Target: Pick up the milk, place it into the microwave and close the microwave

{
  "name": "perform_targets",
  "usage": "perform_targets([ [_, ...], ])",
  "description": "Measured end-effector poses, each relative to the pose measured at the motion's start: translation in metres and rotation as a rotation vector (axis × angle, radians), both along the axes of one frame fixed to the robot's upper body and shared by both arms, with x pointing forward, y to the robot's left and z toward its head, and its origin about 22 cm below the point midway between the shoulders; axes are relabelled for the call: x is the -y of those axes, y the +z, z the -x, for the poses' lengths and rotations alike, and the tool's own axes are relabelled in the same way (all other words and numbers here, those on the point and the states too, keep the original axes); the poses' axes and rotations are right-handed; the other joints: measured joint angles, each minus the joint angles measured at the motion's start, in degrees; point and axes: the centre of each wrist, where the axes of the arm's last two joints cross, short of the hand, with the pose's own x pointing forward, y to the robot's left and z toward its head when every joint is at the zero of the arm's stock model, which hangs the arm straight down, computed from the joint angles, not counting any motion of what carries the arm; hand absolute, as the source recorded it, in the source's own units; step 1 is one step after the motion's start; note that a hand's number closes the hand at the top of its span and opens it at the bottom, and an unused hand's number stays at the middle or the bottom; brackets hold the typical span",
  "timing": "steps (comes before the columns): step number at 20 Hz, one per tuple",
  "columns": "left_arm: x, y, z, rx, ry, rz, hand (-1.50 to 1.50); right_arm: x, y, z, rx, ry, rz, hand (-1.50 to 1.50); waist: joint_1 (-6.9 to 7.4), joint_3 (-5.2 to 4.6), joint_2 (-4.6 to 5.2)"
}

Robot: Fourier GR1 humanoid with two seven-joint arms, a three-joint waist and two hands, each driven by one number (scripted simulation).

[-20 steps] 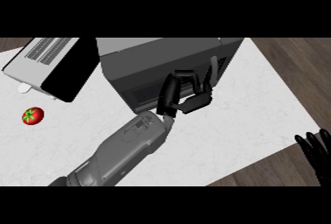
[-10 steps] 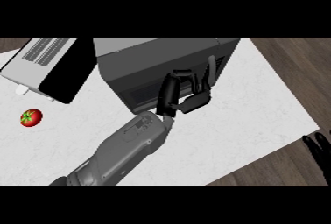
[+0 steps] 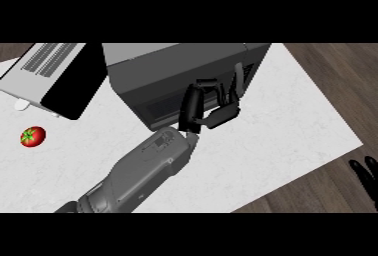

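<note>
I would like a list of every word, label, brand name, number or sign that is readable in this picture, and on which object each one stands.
None can be read.
Dark grey box-shaped microwave: no brand or digits visible on its body.
Its open black door: only plain vent slats, no text.
Small red round tomato: a green stem mark, no label.
Black left hand and grey forearm: no markings legible.

Even, bright light; soft shadows under the microwave (image 3: 184,75) on the counter (image 3: 280,130).
</note>
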Motion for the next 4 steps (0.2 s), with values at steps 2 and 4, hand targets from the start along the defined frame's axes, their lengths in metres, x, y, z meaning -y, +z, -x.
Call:
perform_targets([
  [2, 0.0004, -0.0004, -0.0004, 0.003, 0.004, 0.0, 1.5, 0.0011, 0.0016, 0.0014, -0.003, 0.004, -0.002, -1.5, -0.23, 0.0, 0.01],
  [4, 0.0006, -0.0005, -0.0008, 0.003, 0.004, 0.002, 1.5, 0.0019, 0.0039, 0.0022, -0.003, 0.011, -0.002, -1.5, -0.33, -0.01, 0.03],
])
